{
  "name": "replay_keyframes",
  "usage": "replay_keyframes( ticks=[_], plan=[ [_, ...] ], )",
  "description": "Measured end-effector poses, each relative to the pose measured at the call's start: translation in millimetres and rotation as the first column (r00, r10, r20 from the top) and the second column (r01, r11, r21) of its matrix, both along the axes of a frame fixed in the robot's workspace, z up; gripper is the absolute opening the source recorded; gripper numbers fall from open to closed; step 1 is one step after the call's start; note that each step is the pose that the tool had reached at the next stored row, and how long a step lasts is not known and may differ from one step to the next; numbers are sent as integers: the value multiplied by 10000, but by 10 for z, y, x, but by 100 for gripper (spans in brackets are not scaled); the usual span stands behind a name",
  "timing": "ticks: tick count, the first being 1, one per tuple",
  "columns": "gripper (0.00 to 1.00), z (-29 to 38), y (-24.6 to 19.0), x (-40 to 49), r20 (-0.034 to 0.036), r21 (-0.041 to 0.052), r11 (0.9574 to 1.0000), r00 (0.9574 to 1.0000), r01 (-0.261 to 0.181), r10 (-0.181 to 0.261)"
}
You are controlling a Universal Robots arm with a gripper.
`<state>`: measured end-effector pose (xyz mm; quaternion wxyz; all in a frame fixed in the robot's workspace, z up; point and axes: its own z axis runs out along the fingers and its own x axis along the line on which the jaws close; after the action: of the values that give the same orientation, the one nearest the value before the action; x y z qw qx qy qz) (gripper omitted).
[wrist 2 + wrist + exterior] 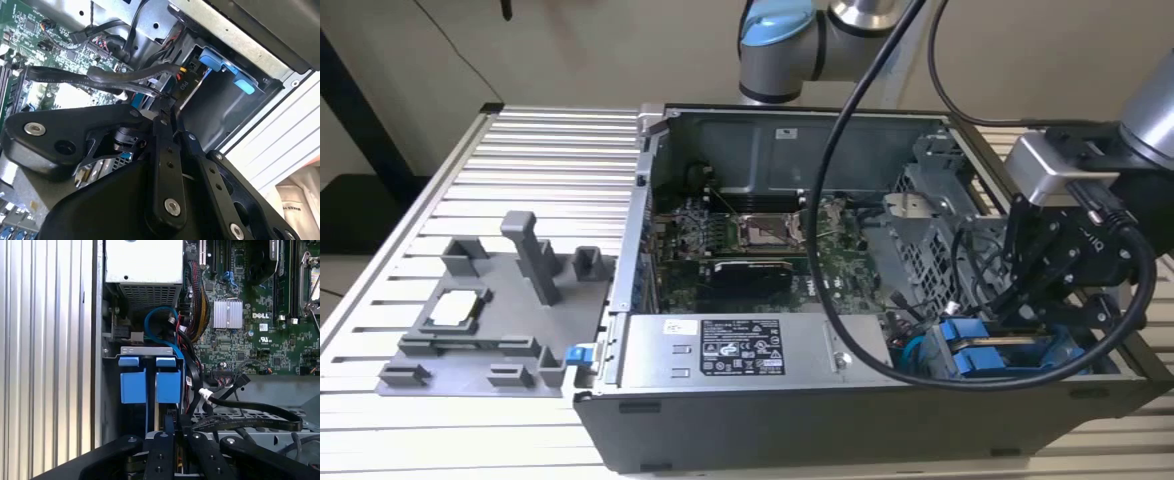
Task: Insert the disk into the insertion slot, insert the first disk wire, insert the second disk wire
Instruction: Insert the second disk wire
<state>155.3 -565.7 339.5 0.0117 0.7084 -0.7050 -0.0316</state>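
The computer case (854, 420) lies open on the table. At its front corner, on the exterior view's right, the insertion slot (921, 240) (225, 110) holds the disk's blue carrier (983, 358) (132, 385) (216, 61). The drive's silver body is hidden. My black gripper (1010, 322) (167, 424) (164, 102) reaches down into the case right beside the carrier. Its fingers are pressed together on the end of a flat black disk wire (250, 412) (60, 76), which runs off toward the motherboard. A second black wire with a white tie (205, 392) lies next to it.
The grey labelled power-supply box (720, 350) sits beside the slot, with the green motherboard (747, 235) behind it. A grey fixture tray (480, 310) rests on the ribbed aluminium table (520, 150). The arm's thick black cable (834, 200) loops over the case, and a blue cable (150, 320) curls near the supply.
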Motion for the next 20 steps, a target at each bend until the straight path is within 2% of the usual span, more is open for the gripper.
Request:
replay_keyframes(
  ticks=[8,10,11,12,17,20],
  plan=[
    [18,-34,-2,6,1,9,10000,10000,-1,1],
    [18,-33,-5,11,-20,14,10000,10000,-2,2],
    [24,-28,-7,12,-31,13,10000,10000,0,0],
    [24,-22,-8,14,-43,13,10000,10000,0,0],
    [24,56,-9,19,-84,18,10000,10000,0,0],
    [24,139,-9,19,-88,19,10000,10000,1,-1]
  ],
)
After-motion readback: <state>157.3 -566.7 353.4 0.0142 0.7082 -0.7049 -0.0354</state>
